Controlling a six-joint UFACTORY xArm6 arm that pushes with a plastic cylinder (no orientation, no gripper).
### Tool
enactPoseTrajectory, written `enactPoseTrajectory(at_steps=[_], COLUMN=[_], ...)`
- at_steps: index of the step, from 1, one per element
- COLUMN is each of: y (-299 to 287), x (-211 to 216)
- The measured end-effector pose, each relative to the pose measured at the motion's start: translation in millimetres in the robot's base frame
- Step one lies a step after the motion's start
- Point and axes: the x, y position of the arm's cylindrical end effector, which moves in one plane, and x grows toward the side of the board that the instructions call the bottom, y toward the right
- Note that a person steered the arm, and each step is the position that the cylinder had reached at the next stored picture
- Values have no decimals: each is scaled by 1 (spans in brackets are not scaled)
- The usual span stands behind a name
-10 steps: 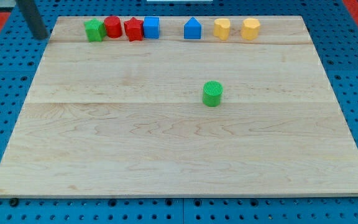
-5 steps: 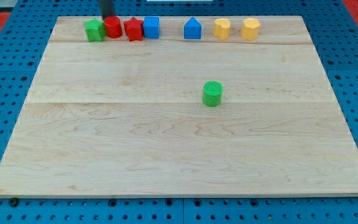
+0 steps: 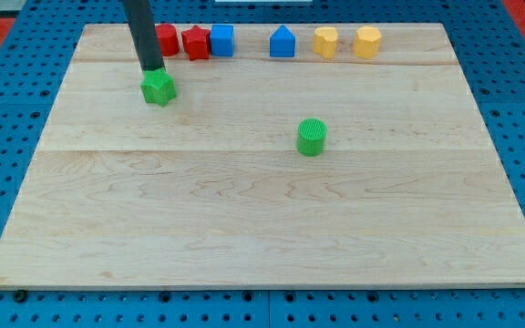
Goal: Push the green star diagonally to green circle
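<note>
The green star [image 3: 159, 87] lies on the wooden board [image 3: 244, 200], toward the view's top left, below the row of blocks. My tip [image 3: 153, 71] touches the star's upper edge, and the dark rod rises from it toward the view's top. The green circle [image 3: 312, 137] stands right of the board's centre, well down and to the right of the star.
A row of blocks runs along the view's top: a red cylinder [image 3: 167, 40], a red star [image 3: 195, 42], a blue cube [image 3: 222, 40], a blue house-shaped block [image 3: 283, 42], and two yellow blocks [image 3: 325, 42] [image 3: 366, 42].
My rod moved from the top left to behind the row, then moved level toward the view's bottom. The green star has left the row and slid down and slightly right.
</note>
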Motion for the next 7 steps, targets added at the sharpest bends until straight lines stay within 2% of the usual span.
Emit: enactPoseTrajectory(at_steps=[4,5,6,7], y=[46,54,52,7], x=[119,133,103,56])
